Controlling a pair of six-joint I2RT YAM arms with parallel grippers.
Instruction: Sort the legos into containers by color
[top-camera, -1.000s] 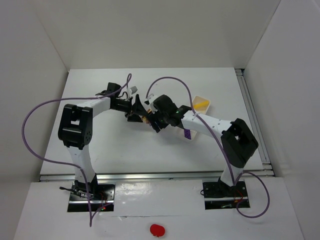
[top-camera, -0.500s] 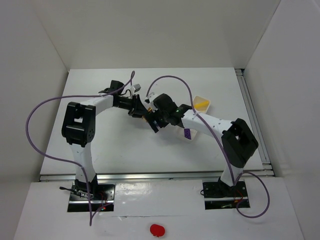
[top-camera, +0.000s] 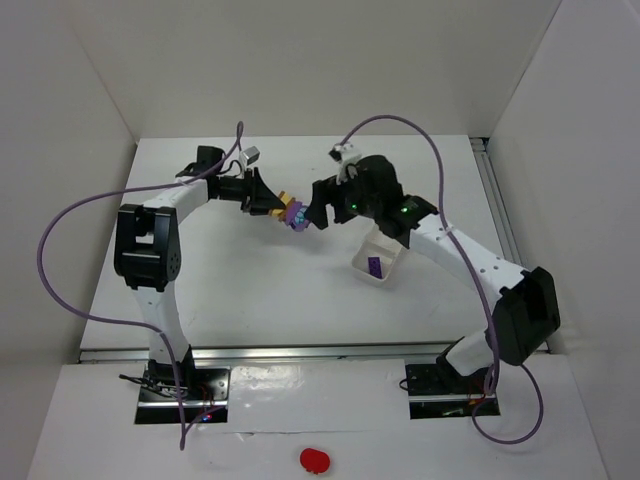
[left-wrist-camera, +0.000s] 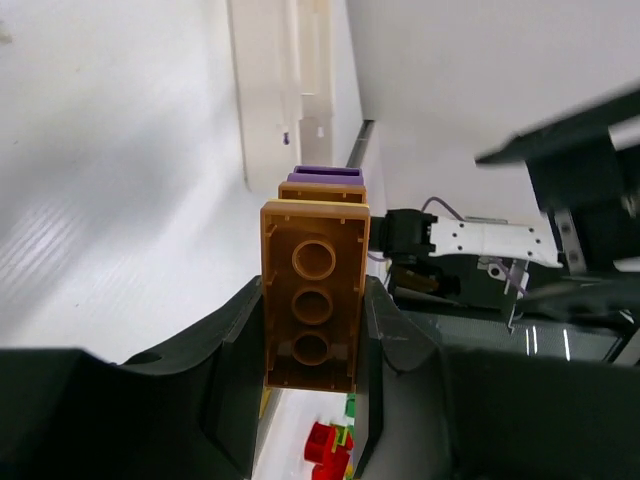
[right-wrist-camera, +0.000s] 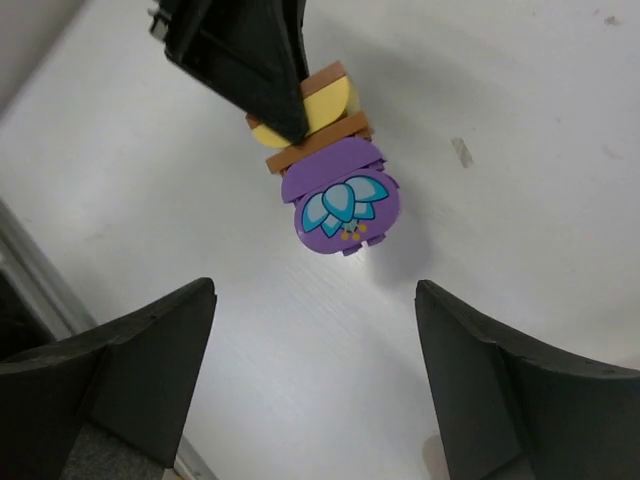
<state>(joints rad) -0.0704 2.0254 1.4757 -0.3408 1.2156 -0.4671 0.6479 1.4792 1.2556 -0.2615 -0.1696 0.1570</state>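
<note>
We see the left gripper clamped on a small stack of legos, held out over the table near its middle. In the left wrist view its dark fingers press on the two long sides of an orange brick, whose hollow underside, with three round tubes, faces the camera. The rest of the stack points away beyond it. From the right wrist we read the layers: a yellow piece sits between thin orange ones, and a rounded purple piece with a blue petal print caps the free end. The stack's shadow falls on the table just beside that end. The right gripper faces this purple end with its jaws spread wide and nothing between them. It is close to the stack but not touching it. To the right of both grippers, partly under the right arm, a white tray rests on the table apart from the stack. One purple brick lies inside it.
</note>
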